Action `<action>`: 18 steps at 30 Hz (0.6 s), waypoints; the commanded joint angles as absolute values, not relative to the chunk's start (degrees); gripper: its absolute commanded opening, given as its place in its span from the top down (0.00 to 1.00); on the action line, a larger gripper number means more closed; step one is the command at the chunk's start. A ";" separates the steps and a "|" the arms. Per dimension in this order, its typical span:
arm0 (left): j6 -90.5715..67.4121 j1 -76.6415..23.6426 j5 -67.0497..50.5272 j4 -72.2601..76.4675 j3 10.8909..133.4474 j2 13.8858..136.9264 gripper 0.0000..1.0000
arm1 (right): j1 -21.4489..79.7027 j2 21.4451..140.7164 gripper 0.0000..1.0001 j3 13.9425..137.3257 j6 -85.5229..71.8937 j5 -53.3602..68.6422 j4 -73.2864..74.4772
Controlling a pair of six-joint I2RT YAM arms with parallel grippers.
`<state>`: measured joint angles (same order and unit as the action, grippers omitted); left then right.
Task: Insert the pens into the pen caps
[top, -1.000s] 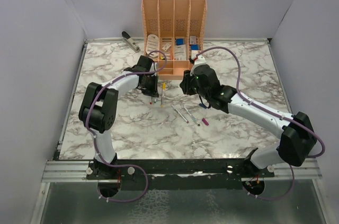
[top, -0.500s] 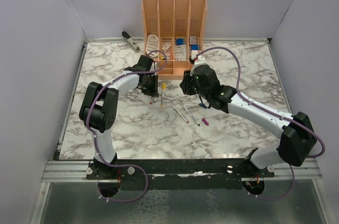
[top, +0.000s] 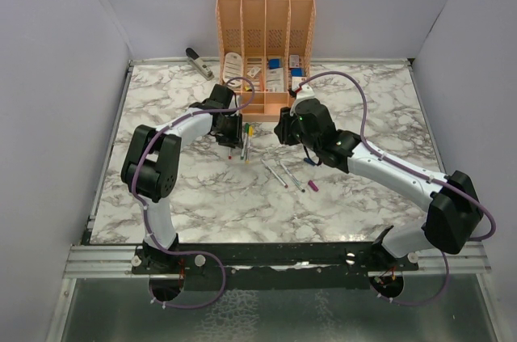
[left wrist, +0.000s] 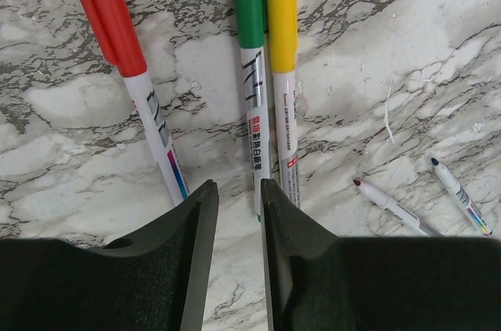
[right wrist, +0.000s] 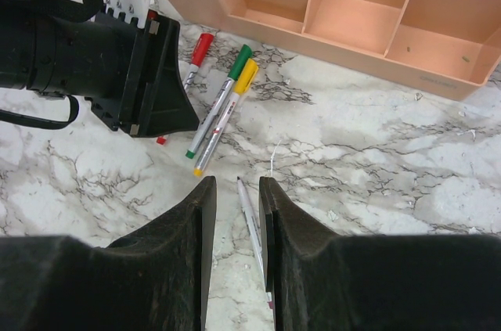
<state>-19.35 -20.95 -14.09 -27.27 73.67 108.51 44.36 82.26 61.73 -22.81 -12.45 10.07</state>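
Three capped pens lie side by side on the marble: red cap (left wrist: 107, 14), green cap (left wrist: 249, 2), yellow cap (left wrist: 280, 6). My left gripper (left wrist: 239, 194) hovers over their rear ends, jaws slightly apart with the green-capped pen's rear end in the gap, close to one finger. Two uncapped pens (left wrist: 391, 207) (left wrist: 462, 198) lie to the right. My right gripper (right wrist: 235, 206) is open above the table, and one uncapped pen (right wrist: 250, 225) lies on the marble under the gap, touching neither finger. A loose purple cap (top: 313, 186) lies near the uncapped pens (top: 275, 174). From above, the left gripper (top: 233, 141) faces the right gripper (top: 284, 135).
A peach desk organizer (top: 265, 35) with open front compartments (right wrist: 352, 41) stands at the back centre, just beyond both grippers. A black-and-silver stapler (top: 198, 61) lies at the back left. The two wrists are close together, with the left gripper's body (right wrist: 149, 73) just ahead of the right fingers.
My left gripper's jaws have parted, and the green-capped pen now lies beside the yellow-capped one. The right arm has not moved.
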 commanded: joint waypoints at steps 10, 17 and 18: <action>-20.61 -20.83 -18.84 -26.42 74.91 103.41 0.69 | 44.60 83.64 0.74 57.85 -19.62 -10.72 16.12; -21.79 -20.76 -17.84 -23.96 72.29 99.46 0.68 | 46.05 85.49 0.72 55.44 -16.37 -5.88 17.40; -22.07 -20.74 -17.91 -23.59 71.83 99.24 0.68 | 46.38 86.23 0.72 55.58 -16.05 -5.62 17.41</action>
